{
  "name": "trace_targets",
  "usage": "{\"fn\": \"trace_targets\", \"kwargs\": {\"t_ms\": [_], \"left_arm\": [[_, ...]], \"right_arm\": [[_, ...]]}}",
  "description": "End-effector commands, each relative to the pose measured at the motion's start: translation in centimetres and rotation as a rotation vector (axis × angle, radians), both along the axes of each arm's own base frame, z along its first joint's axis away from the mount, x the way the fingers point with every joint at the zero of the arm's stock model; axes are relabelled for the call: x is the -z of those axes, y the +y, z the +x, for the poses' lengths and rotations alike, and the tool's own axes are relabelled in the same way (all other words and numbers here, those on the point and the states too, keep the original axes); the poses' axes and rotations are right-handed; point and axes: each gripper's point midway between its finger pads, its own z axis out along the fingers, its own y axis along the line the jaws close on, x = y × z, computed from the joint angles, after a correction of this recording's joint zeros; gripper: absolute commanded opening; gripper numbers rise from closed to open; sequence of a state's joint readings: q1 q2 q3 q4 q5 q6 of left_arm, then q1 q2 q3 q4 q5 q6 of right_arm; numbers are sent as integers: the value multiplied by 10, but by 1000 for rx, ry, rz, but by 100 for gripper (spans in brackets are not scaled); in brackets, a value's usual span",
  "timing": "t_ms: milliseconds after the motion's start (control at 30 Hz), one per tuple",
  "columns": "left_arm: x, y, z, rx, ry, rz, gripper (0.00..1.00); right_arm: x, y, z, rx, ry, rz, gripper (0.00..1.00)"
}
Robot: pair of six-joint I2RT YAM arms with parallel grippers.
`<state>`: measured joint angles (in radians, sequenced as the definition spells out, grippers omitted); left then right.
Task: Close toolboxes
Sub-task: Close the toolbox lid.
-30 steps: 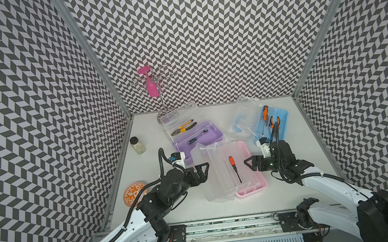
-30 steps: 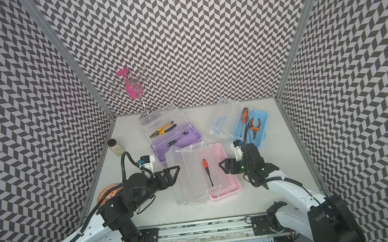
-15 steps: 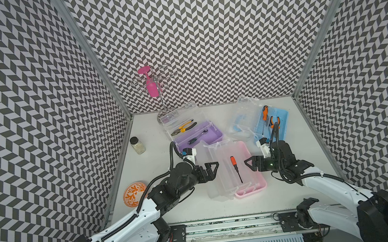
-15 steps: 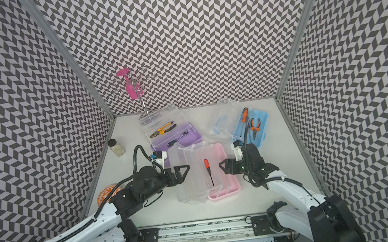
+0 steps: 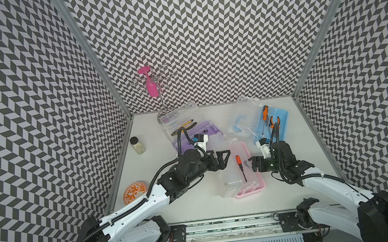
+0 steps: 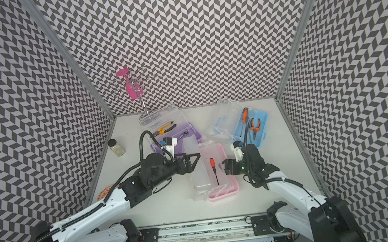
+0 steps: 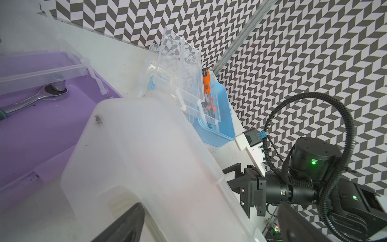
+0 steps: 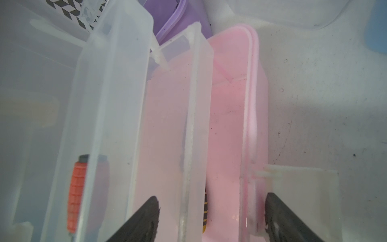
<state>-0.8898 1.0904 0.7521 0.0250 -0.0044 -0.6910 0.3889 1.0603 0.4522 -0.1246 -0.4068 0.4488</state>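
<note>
1. Purple toolbox [image 5: 211,130] sits open at rear left, its lid tipped back.
2. Left gripper [image 5: 224,160] is spread wide astride the half-raised clear lid [image 5: 231,177] of the pink toolbox [image 5: 255,186], probably to swing it shut; firm contact cannot be confirmed.
3. At table centre, the pink toolbox holds an orange screwdriver [image 5: 240,166].
4. Right gripper [image 5: 252,166], jaws apart, straddles the pink base's nearest wall, likely bracing it.
5. Blue toolbox [image 5: 281,119] lies open at rear right.
</note>
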Motion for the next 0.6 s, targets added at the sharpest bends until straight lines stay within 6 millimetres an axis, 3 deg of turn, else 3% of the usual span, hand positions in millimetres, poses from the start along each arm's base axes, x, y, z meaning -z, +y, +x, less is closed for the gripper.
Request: {"fn": "trace_targets", "kwargs": {"t_ms": [0,567], "left_arm": [[-14,-13,6,21,-49,-3,100],[-1,-37,28,14,-63,111,99]], "right_arm": [[-4,-1,0,10,-23,-1,80],[-15,-16,11,113,-68,-32,82]]}}
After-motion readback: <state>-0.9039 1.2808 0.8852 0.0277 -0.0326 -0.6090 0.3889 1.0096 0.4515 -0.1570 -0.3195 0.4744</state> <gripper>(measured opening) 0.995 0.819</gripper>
